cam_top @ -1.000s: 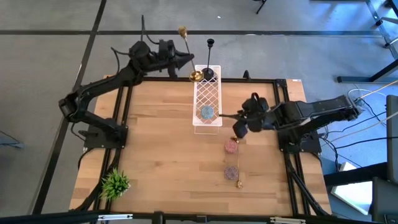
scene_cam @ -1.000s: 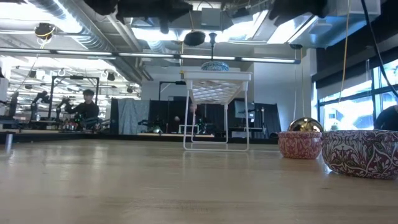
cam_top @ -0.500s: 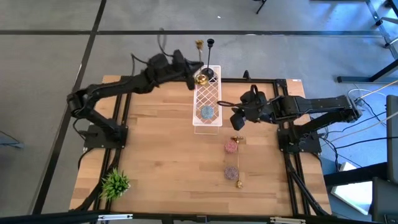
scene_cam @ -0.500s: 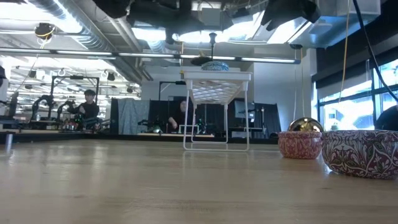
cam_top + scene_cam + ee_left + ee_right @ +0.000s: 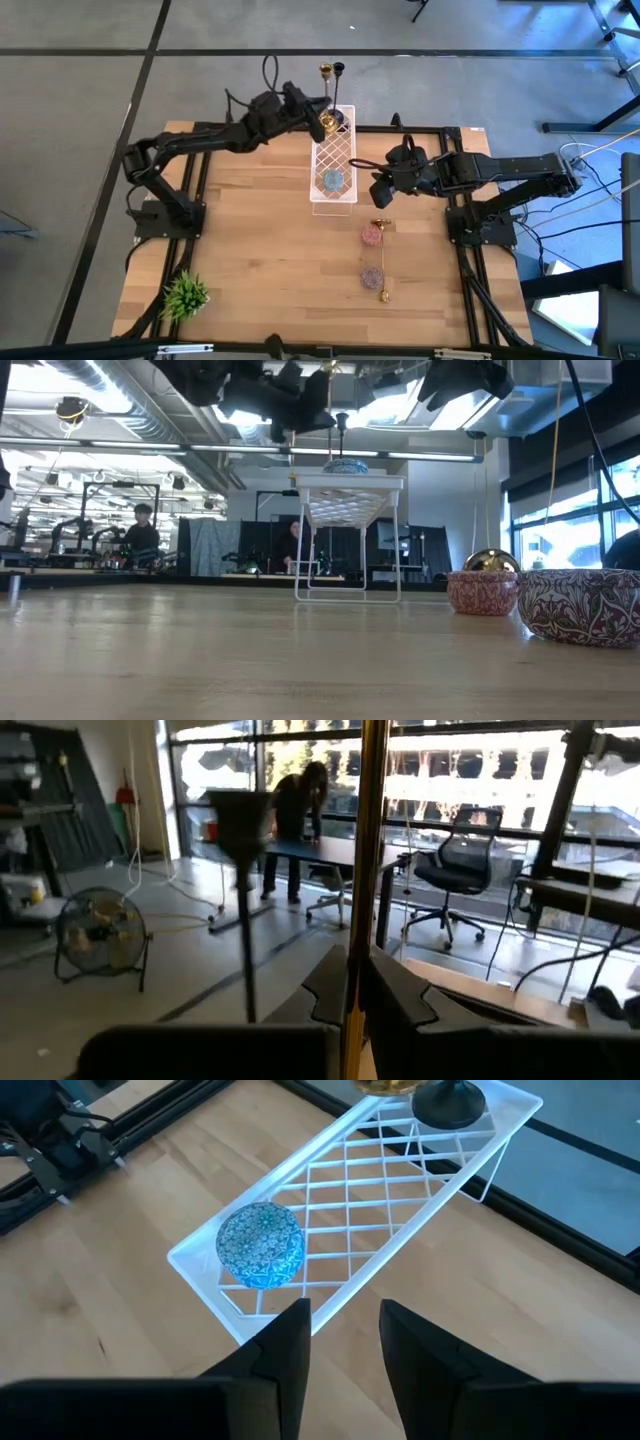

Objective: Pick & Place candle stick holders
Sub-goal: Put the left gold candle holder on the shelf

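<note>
Near edge of the worktop point(image 5: 260, 260): green plant tuft point(image 5: 185, 294) at my left corner. A gold candle stick holder point(image 5: 383, 262) lies flat beside two small patterned bowls point(image 5: 372, 236) on the right half. Mid-worktop, my right fingers point(image 5: 381, 195) hover just right of the white wire rack point(image 5: 333, 160), part-open and empty, with a gap between the pads point(image 5: 283, 1342) in the right wrist view. A blue patterned bowl point(image 5: 261, 1244) sits on the rack's near end. At the rack's far end the black candle stick holder point(image 5: 338, 96) stands upright on its round base. My left fingers point(image 5: 322, 122) are clenched on the stem of another gold holder point(image 5: 365, 880), held upright over the far end, just beside the black one; contact with the rack is unclear. A person point(image 5: 141, 532) shows in the room beyond.
</note>
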Robot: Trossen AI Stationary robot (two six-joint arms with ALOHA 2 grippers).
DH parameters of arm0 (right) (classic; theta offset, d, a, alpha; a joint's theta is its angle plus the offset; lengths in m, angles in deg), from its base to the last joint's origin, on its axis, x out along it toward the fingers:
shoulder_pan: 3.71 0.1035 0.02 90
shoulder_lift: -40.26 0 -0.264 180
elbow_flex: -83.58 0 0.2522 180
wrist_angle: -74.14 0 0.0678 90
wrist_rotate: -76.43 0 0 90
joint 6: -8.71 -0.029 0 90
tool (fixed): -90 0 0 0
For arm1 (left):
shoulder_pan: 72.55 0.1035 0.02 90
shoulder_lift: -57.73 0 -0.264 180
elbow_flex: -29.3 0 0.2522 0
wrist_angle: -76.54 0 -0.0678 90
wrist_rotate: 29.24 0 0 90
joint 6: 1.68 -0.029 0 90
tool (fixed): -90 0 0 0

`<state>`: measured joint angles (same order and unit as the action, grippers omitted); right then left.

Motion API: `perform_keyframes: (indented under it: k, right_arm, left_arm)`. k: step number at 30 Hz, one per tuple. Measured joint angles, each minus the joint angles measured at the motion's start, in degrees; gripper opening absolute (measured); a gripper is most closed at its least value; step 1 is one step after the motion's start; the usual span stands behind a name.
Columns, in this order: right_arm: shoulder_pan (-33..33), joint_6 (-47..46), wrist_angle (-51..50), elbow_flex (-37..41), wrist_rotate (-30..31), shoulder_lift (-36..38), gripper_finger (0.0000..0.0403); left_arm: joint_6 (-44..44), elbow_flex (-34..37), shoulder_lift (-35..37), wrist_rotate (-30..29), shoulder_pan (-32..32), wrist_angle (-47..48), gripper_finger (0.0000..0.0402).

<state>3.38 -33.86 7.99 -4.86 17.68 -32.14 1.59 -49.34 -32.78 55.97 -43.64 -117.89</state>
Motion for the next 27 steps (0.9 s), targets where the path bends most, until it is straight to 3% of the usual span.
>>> perform_keyframes:
  k: [9, 14, 27]
  right_arm:
    - [0.0, 0.0, 0.25, 0.0, 0.04, 0.0, 0.0124]
    - [-0.02, 0.63, 0.4, 0.0, 0.04, 0.0, 0.0124]
    - [0.0, 0.66, 0.52, 0.0, 0.02, 0.0, 0.0124]
  left_arm:
    - [4.01, 5.71, -1.5, 3.17, 2.03, -6.01, 0.0013]
    - [-0.92, 5.81, -1.48, 5.65, 0.7, -7.71, 0.0013]
    - [0.49, 5.81, -3.0, 11.1, 1.66, -7.73, 0.0013]
